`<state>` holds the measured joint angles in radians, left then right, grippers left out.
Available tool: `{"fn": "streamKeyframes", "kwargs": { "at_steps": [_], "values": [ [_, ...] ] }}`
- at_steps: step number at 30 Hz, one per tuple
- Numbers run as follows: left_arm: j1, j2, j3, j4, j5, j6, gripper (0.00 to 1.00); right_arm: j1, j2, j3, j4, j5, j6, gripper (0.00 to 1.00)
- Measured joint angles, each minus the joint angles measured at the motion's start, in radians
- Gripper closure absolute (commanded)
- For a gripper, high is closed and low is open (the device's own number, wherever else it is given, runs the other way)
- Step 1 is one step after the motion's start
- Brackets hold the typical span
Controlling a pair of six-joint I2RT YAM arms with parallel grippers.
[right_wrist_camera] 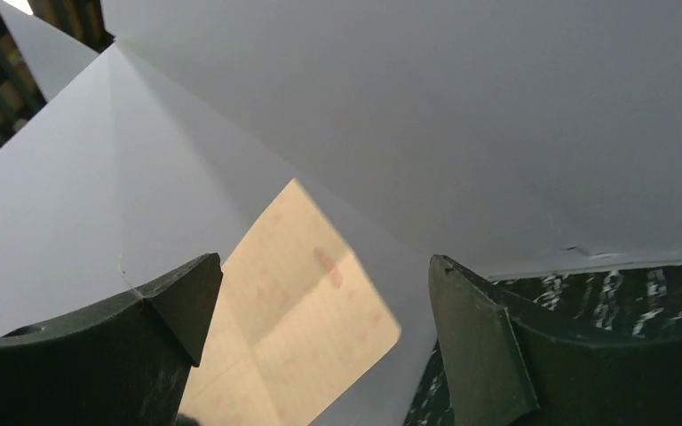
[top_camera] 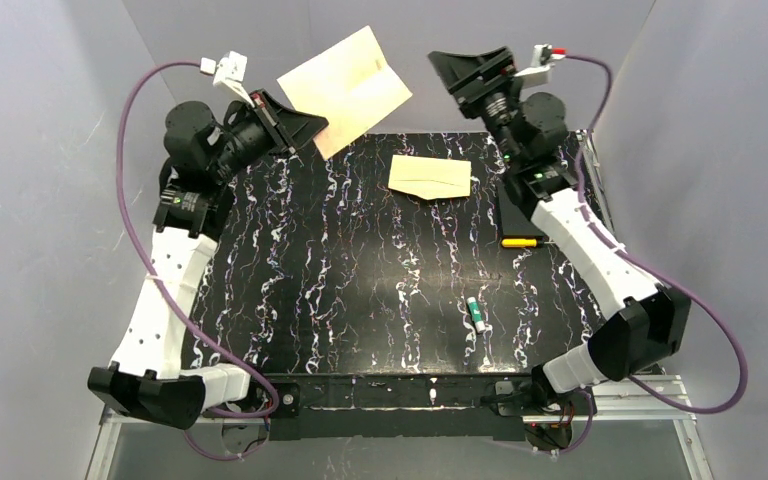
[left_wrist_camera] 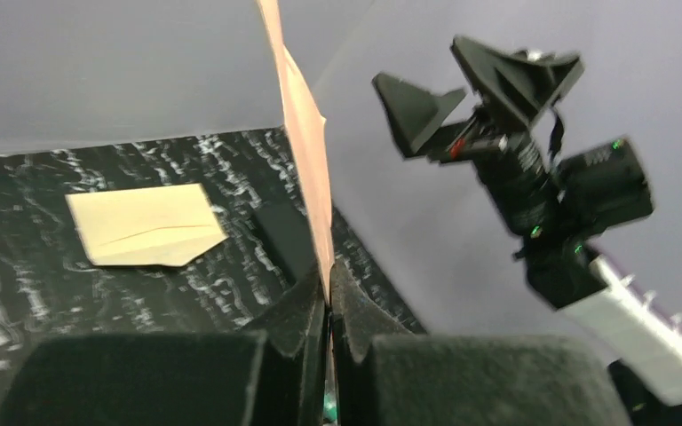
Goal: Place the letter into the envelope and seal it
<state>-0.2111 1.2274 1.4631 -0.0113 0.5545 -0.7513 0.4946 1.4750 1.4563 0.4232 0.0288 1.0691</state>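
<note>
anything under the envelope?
Envelope lies flat on the table; whatever it covers is hidden. The letter is not under it: the left gripper holds it aloft.

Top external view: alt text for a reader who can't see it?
The left gripper holds the letter aloft at the far side; the right gripper stands open beside it, apart. The envelope lies flat on the table.

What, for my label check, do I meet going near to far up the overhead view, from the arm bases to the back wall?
small white tube → yellow marker → envelope → letter, held aloft by the left gripper
</note>
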Motion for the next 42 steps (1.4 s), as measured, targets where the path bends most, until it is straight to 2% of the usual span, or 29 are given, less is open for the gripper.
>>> {"fn": "streamKeyframes", "kwargs": {
  "at_steps": [3, 6, 11, 16, 21, 26, 31, 36, 42],
  "values": [
    [0.001, 0.001, 0.116, -0.205, 0.031, 0.233, 1.00, -0.064, -0.036, 0.000, -0.059, -0.019, -0.086, 0.05],
    [0.000, 0.000, 0.176, -0.367, 0.048, 0.413, 1.00, -0.066, -0.045, 0.000, -0.087, -0.068, -0.175, 0.05],
    [0.000, -0.001, 0.187, -0.558, 0.085, 0.616, 1.00, -0.054, -0.023, 0.000, -0.135, -0.186, -0.285, 0.13],
    [0.001, -0.043, 0.163, -0.603, 0.150, 0.803, 1.00, -0.053, 0.016, 0.000, -0.227, -0.198, -0.317, 0.17],
    [0.001, -0.171, 0.066, -0.587, 0.172, 0.998, 1.00, -0.053, 0.042, 0.009, -0.324, -0.179, -0.341, 0.17],
    [0.000, -0.204, 0.074, -0.569, 0.194, 1.128, 1.00, -0.053, 0.072, 0.028, -0.368, -0.223, -0.391, 0.16],
    [0.000, -0.179, 0.074, -0.534, 0.187, 1.127, 1.00, -0.054, 0.080, 0.049, -0.359, -0.375, -0.456, 0.13],
    [0.000, -0.137, 0.072, -0.417, 0.162, 0.948, 1.00, -0.048, 0.069, 0.032, -0.227, -0.603, -0.438, 0.11],
    [0.000, -0.068, 0.073, -0.317, 0.211, 0.742, 1.00, -0.026, 0.018, -0.016, -0.118, -0.761, -0.416, 0.09]
  ]
}}
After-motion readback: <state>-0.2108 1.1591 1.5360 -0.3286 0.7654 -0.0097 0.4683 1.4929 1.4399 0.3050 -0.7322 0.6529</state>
